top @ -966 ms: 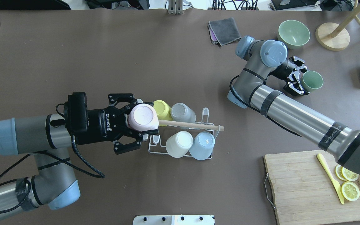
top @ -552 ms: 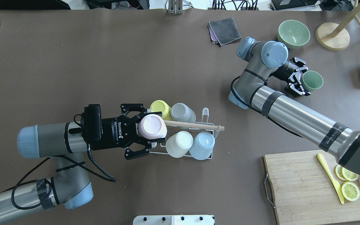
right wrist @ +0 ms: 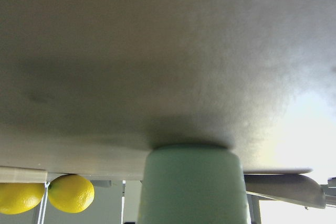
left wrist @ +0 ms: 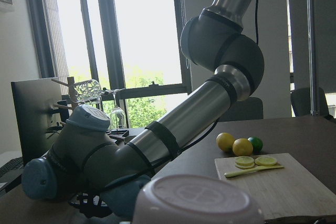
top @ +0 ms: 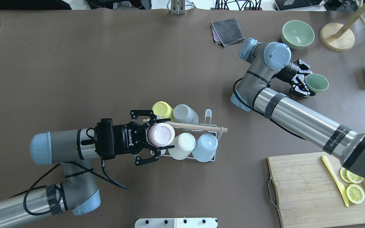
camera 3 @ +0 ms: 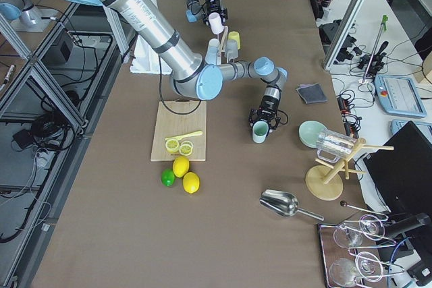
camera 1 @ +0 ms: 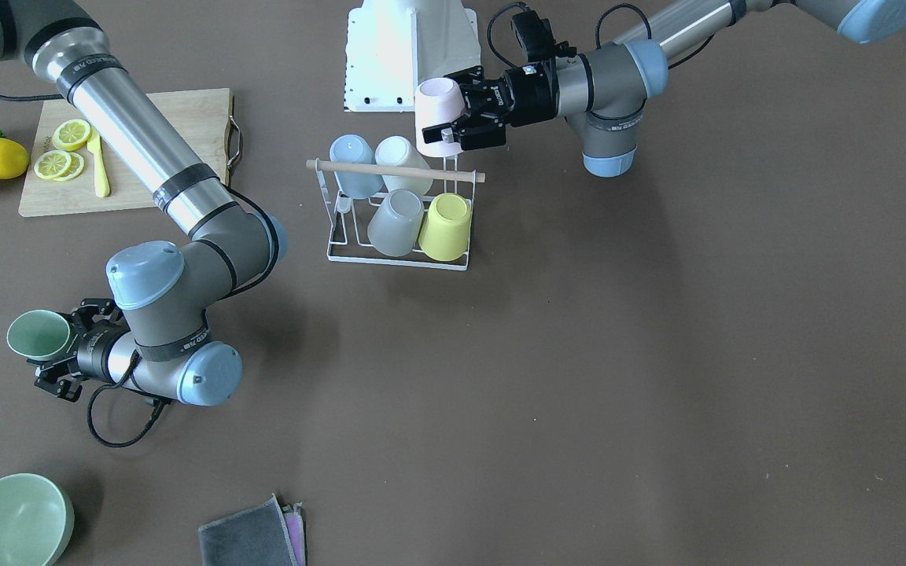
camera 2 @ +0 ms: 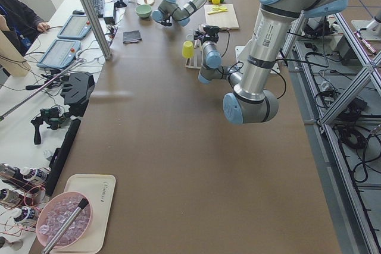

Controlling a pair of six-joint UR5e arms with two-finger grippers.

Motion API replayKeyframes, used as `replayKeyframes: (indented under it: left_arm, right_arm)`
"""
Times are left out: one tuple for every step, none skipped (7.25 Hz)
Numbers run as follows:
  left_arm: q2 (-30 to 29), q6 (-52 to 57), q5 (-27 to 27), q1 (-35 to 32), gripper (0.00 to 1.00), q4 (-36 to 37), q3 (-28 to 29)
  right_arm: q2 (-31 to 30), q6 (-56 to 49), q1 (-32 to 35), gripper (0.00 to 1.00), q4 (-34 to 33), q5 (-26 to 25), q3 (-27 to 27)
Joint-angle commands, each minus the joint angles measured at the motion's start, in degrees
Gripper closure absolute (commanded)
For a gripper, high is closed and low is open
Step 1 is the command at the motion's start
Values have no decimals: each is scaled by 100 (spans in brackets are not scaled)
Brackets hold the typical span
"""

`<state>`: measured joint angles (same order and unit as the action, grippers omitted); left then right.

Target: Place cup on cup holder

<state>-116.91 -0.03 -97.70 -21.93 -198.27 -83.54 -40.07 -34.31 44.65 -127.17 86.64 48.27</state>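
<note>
Pink, probably light and slick, the cup (top: 161, 134) sits clamped by its sidewall in my left fingers (top: 156, 120) above the cup holder (top: 198, 127); right fingers (top: 299, 90) grip a green cup (top: 317, 83).

I am reading "ROBOTIQ" in white on the left gripper (top: 161, 134) body. The black band (top: 337, 139) on the right arm (top: 296, 115) is showing white lettering starting "WANJEE", the rest unclear.

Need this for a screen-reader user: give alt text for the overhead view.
The left gripper holds an upturned pink cup over the white cup holder, which carries four cups. Far right, the right gripper grips a green cup.
</note>
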Motion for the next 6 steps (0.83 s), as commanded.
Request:
replayKeyframes:
  left_arm:
    - [159,258,-20,84,53,-281,48]
    - [177,284,-21,84,53,-291,57]
    - [143,310,-12,93,53,-309,57]
    - [90,311,-12,110,53,-265,170]
    - [38,311,-12,110,53,-282,328]
    - [37,311,-12,110,53,-283,365]
  right_arm:
    - [-10,-154,35,48,-114,-42,112]
    - [-401,-181,70,48,-254,-129,800]
    - [-927,-173,140,49,-282,-121,1773]
    - [-1133,-207,402,51,-274,-43,2313]
    - [-1126,-338,483,55,-265,123,2588]
    - [-1117,-374,657,65,-221,516,2826]
